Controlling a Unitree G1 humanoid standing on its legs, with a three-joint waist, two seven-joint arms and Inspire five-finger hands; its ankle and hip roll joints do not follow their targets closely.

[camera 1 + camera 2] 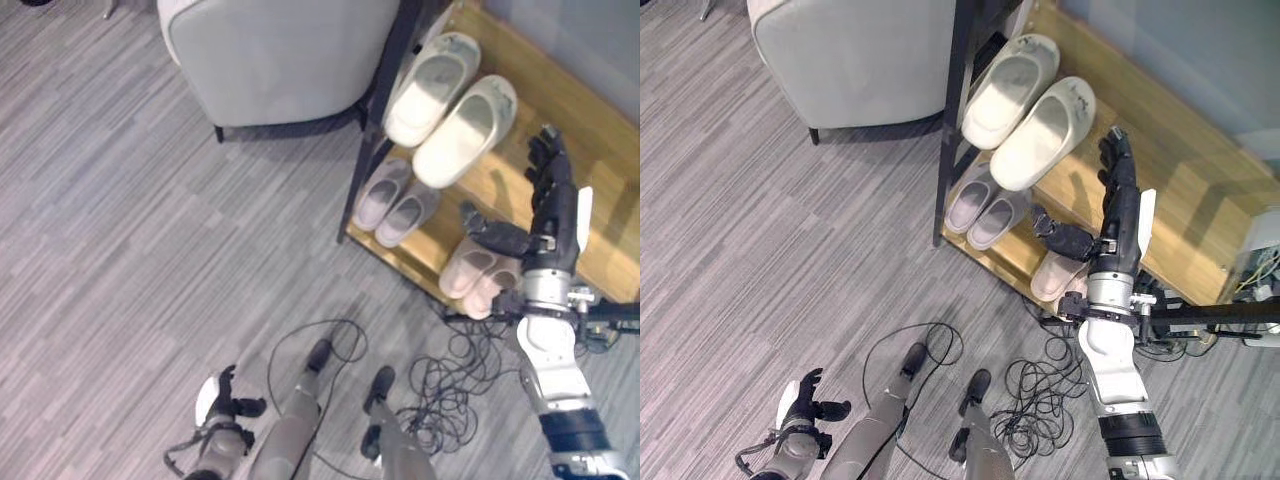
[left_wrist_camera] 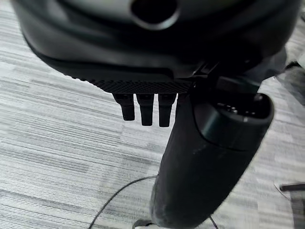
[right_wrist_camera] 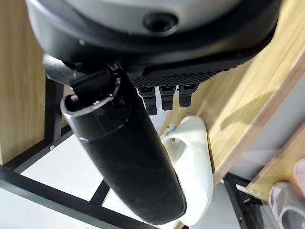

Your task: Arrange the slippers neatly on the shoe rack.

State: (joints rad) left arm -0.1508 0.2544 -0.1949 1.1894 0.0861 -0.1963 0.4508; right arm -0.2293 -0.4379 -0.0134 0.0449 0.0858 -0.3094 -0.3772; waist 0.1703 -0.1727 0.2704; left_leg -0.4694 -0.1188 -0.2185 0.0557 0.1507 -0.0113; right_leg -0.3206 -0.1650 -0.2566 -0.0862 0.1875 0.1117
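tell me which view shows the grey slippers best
The left eye view: the grey slippers lie side by side on the rack's middle shelf, fully in sight. The right eye view shows them too, beside the rack's post. The right wrist view catches just an edge.

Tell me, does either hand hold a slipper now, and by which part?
Nothing is held. The right hand hovers open above the shoe rack; the left hand hangs open, low.

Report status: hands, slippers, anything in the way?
Right hand open, empty, over shoe rack top shelf beside cream slippers. Left hand low over floor, open, empty. Grey pair and pink pair on lower shelves. Nothing in the way.
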